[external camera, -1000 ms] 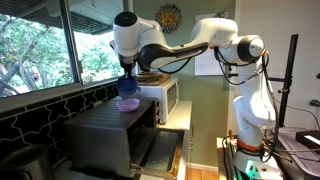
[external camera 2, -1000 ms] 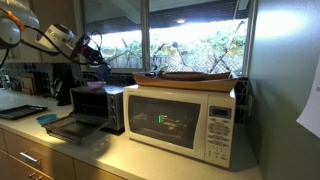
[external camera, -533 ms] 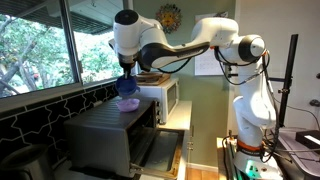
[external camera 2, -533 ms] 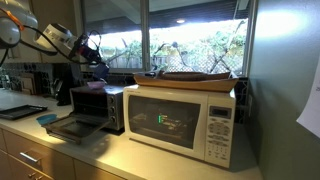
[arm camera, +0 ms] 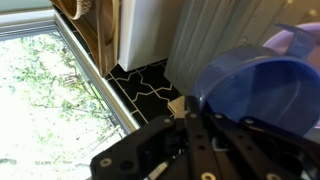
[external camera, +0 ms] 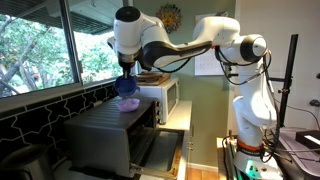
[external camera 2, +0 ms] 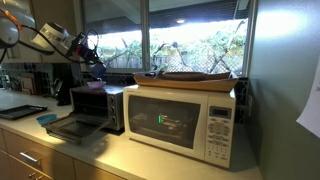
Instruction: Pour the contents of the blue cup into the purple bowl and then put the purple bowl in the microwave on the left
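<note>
We have the jaws closed on the blue cup (arm camera: 255,95), just above the purple bowl (external camera: 128,102) on top of the microwave (external camera: 108,136). If misaligned, our pour could miss and spill over its roof.

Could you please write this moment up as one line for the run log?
claw: shut on cup | cup: held above bowl | bowl: on top of microwave | microwave door: open

The small dark blue cup (external camera: 127,86) is held in the air just above the purple bowl (external camera: 128,102), a shallow round lavender dish sitting upright on top of the boxy dark-grey microwave (external camera: 105,135) near the window, whose front door hangs dropped open
</note>
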You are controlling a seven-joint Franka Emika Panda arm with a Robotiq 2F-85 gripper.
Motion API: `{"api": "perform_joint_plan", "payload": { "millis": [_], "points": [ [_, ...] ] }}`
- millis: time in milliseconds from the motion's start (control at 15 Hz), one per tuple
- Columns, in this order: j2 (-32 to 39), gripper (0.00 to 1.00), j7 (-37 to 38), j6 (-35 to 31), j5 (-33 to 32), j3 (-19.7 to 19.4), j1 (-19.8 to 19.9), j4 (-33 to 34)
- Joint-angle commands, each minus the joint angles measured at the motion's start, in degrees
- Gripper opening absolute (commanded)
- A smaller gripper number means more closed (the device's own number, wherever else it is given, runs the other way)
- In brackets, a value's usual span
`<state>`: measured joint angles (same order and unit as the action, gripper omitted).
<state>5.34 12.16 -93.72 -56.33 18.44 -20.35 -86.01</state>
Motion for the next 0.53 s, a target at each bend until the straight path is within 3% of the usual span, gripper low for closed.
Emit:
{"api": "perform_joint_plan", "payload": {
  "millis": [0, 467],
  "points": [
    [-2.2, 0.01, -1.5, -1.1, -1.3, 0.0, -0.3, -2.9],
    [-3.1, 0.01, -2.1, -1.4, -3.7, 0.4, -0.4, -4.1]
  ]
}}
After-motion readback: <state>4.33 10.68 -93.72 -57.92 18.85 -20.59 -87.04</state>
